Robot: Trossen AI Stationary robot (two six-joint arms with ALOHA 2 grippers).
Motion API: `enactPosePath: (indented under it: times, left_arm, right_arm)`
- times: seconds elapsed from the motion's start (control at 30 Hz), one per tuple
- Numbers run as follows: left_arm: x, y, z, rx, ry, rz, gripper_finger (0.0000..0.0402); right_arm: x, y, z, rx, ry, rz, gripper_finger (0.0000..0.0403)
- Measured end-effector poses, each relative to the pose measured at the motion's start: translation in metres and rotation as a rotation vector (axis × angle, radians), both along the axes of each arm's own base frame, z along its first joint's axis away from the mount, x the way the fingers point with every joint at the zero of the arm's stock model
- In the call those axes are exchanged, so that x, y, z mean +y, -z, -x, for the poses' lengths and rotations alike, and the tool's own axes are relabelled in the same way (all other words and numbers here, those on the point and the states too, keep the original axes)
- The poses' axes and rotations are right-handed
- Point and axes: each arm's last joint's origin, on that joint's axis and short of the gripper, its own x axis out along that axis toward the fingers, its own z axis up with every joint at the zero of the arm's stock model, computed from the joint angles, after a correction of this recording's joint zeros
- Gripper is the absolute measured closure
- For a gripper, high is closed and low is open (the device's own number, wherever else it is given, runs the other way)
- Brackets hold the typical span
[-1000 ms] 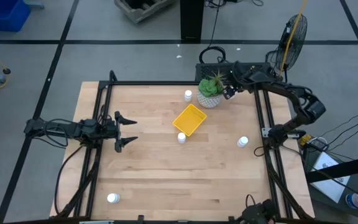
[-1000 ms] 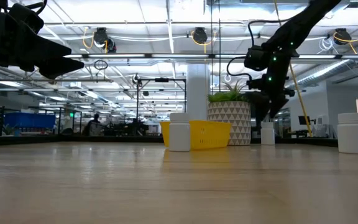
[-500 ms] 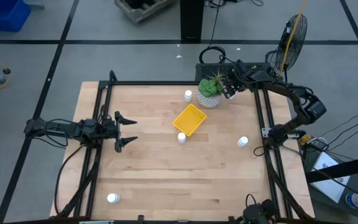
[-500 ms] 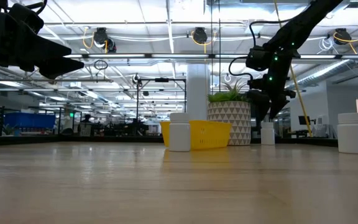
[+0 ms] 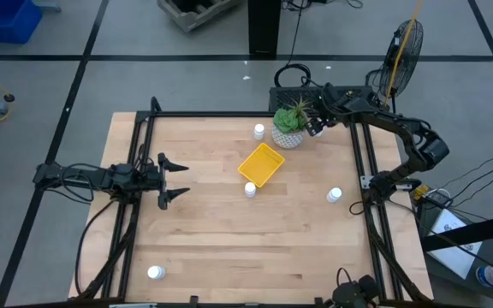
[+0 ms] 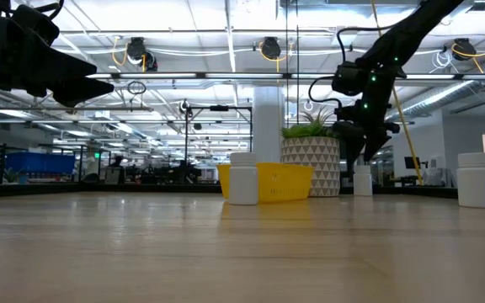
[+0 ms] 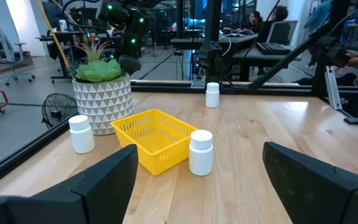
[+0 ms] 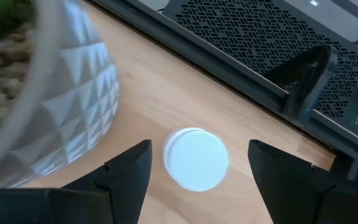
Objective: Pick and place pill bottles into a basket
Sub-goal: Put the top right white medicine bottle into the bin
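The yellow basket [image 5: 261, 164] lies mid-table, near the plant pot [image 5: 288, 128]. White pill bottles stand upright on the wood: one [image 5: 258, 131] left of the pot, one [image 5: 249, 189] at the basket's near corner, one [image 5: 335, 195] toward the right and one [image 5: 154, 273] at the near left. My right gripper [image 5: 314, 125] hangs open right of the pot, over another bottle [image 8: 196, 158]. Its fingers [image 8: 126, 174] stand either side of the white cap without touching it. This bottle also shows in the low view [image 6: 362, 180]. My left gripper [image 5: 175, 181] waits open at the table's left.
The pale patterned pot with the spiky green plant [image 8: 48, 93] stands close beside the bottle under my right gripper. A black perforated box [image 8: 278, 37] and the frame rail [image 5: 358, 145] lie just beyond the table's far right edge. Bare wood lies between my left gripper and the basket.
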Motion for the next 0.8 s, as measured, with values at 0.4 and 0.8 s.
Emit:
enactPosePath:
  times: [0.4,0.8]
  left_arm:
    - [0.0,0.0,0.0,0.0,0.0,0.0,0.005]
    - [0.0,0.0,0.0,0.0,0.0,0.0,0.005]
  right_arm:
    - [-0.003,0.01,-0.003,0.023,-0.013,-0.024,0.0145]
    - [-0.004,0.01,-0.001,0.023,0.001,-0.03,0.0145]
